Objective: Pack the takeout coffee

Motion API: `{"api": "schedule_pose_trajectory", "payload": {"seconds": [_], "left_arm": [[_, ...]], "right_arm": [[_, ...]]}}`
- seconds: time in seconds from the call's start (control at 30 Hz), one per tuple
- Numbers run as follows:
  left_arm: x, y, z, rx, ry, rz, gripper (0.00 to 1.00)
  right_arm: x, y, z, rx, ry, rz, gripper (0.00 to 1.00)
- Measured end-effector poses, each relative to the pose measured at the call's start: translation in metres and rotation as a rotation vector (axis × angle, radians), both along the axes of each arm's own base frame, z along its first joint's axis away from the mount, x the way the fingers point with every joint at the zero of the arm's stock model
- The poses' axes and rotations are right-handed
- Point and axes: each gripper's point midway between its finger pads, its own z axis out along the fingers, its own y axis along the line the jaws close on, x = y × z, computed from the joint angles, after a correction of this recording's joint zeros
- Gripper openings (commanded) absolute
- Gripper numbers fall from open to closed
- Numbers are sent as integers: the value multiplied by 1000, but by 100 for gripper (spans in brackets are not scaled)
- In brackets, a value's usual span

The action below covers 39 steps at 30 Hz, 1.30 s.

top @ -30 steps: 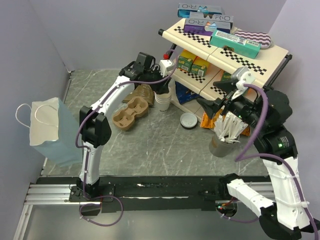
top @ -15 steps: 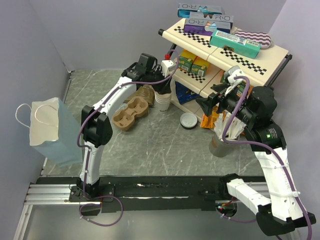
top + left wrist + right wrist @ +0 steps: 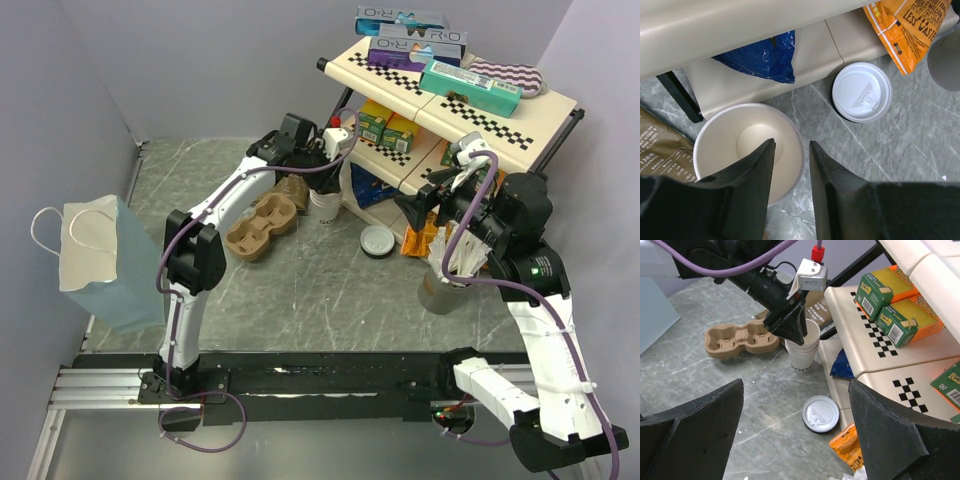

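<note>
Left gripper [image 3: 791, 146], half-open and empty, straddles the rim of the lidless white paper takeout cup [image 3: 740, 134] standing beside the cream shelf [image 3: 765, 20]: a grasping step, I judge, needing a pinch on the wall, then a lift.

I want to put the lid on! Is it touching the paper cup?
Apart. Left wrist view shows grey table between the lid and the open cup.

Overhead view, two wrist close-ups; cup [image 3: 325, 208] shared
</note>
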Motion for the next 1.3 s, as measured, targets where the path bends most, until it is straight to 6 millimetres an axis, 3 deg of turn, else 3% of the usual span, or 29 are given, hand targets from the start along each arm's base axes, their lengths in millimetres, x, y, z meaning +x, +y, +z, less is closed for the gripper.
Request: {"api": "schedule_pose_trajectory", "payload": {"seconds": [1.3], "left_arm": [[-7,-6,-21,37,36,-12,21]], "right_arm": [[4,-12,-5,13,16,-46,91]]}}
